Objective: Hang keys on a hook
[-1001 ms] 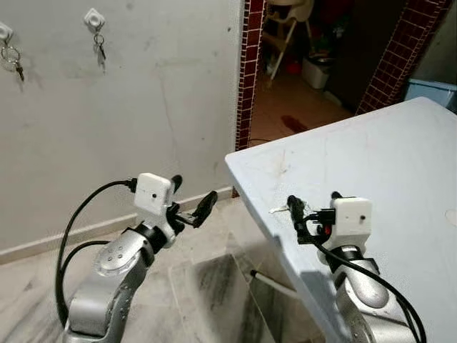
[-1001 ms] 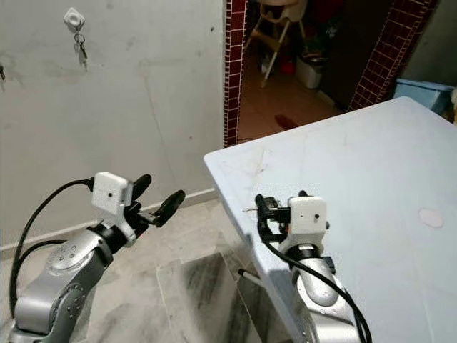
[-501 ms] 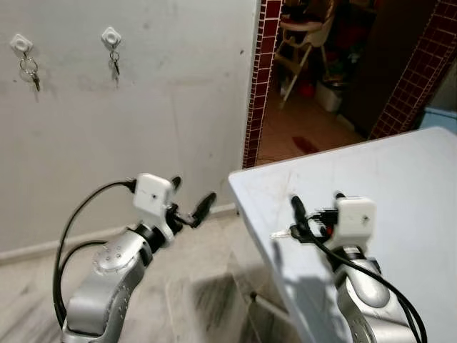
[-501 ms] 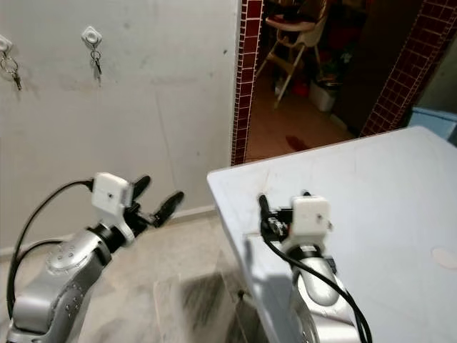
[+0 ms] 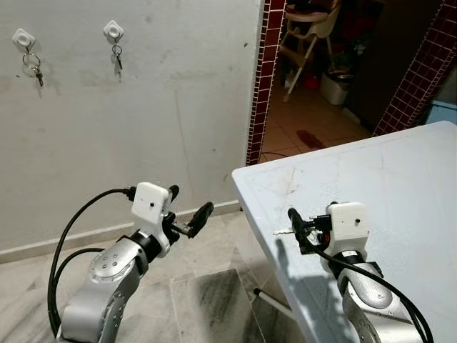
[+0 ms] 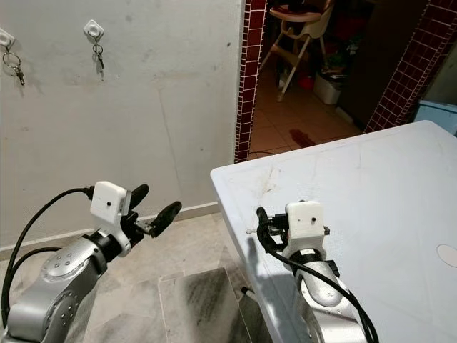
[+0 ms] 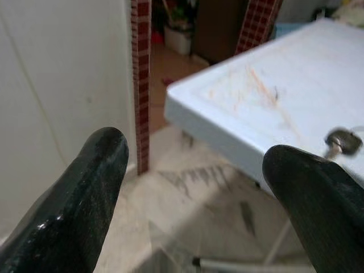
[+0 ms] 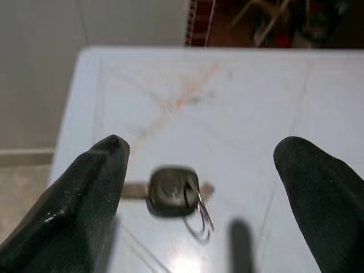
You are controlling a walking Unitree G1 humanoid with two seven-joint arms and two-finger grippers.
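A key with a black head and a metal ring (image 8: 172,192) lies on the light blue table (image 5: 400,179), near its front left edge (image 5: 284,231). My right gripper (image 5: 308,227) hovers low over it and is open. In the right wrist view the key lies between the two fingers (image 8: 85,205), touching neither. My left gripper (image 5: 189,202) is open and empty, held over the floor to the left of the table. Two white hooks (image 5: 113,30) (image 5: 23,37) are on the wall at upper left, each with keys hanging from it.
A doorway framed in dark red tile (image 5: 263,78) opens behind the table, with a high chair (image 5: 307,28) and a bin beyond. Marble floor (image 5: 207,293) lies between the wall and the table, with a table leg (image 5: 271,300) low by its edge.
The camera has shifted, so the whole scene has slid in the picture. The right gripper stays open by the key on the table. The left arm has moved and turned a little.
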